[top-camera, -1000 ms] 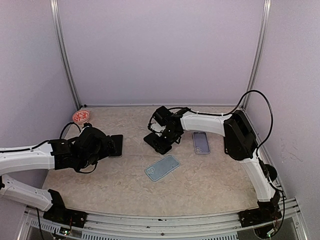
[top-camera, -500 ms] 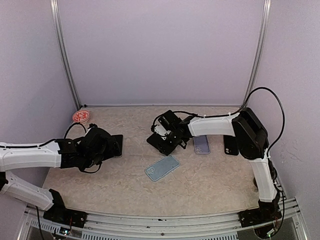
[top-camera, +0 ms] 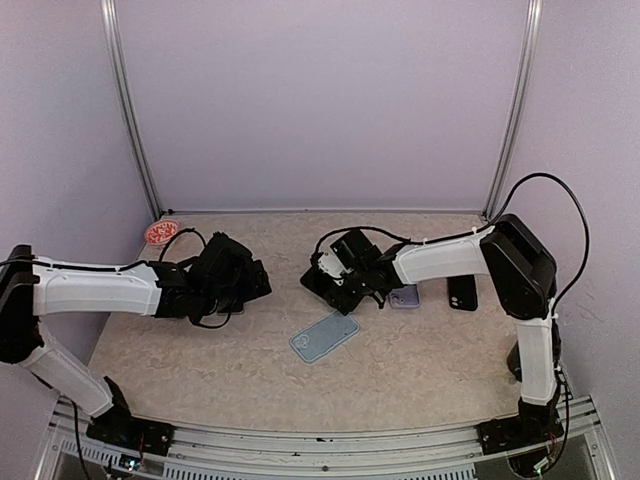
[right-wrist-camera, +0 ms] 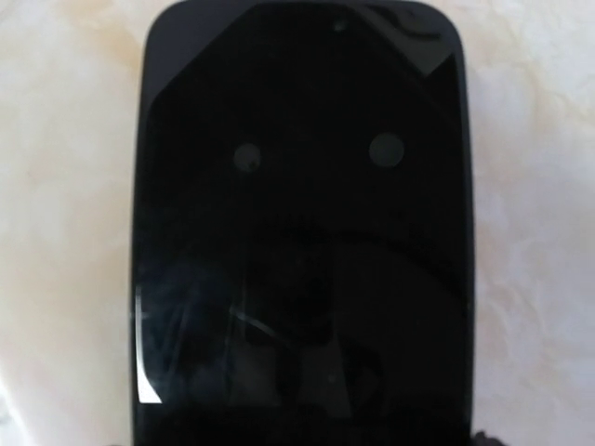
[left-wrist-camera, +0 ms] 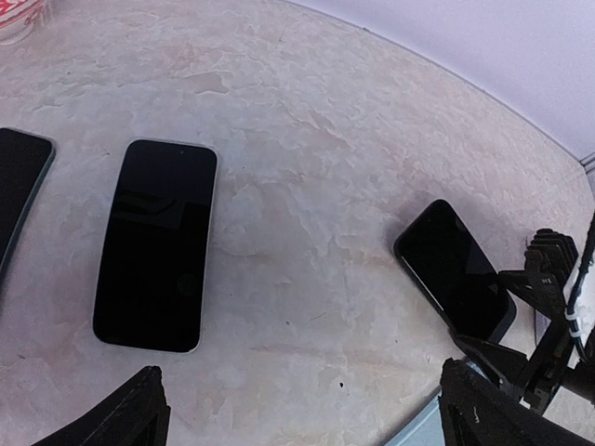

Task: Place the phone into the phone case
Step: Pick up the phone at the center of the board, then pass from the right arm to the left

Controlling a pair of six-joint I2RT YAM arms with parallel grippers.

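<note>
- Progress: begun, the phone is grasped and on the move. The phone (right-wrist-camera: 302,232) is held in the right gripper, screen up, not in the case (top-camera: 324,335).
- The case is empty and lies open side up, a little to the near side of the right gripper (top-camera: 338,283), apart from the phone.
- Right gripper: low, closed on the phone. Its fingers are out of its own camera's view, so I cannot tell how wide they stand.
- Left gripper (left-wrist-camera: 299,390): spread wide, holding nothing.
- Left to do — carry to the case, seat.
- Surroundings: a second black phone (left-wrist-camera: 156,243) ahead of the left gripper, a third (left-wrist-camera: 17,190) beyond it; a lilac piece (top-camera: 404,295) (phone or case, unclear) and a dark phone (top-camera: 461,290) beyond the right gripper.
- Obstruction: none seen between phone and case — the look-alike phones risk confusion.
</note>
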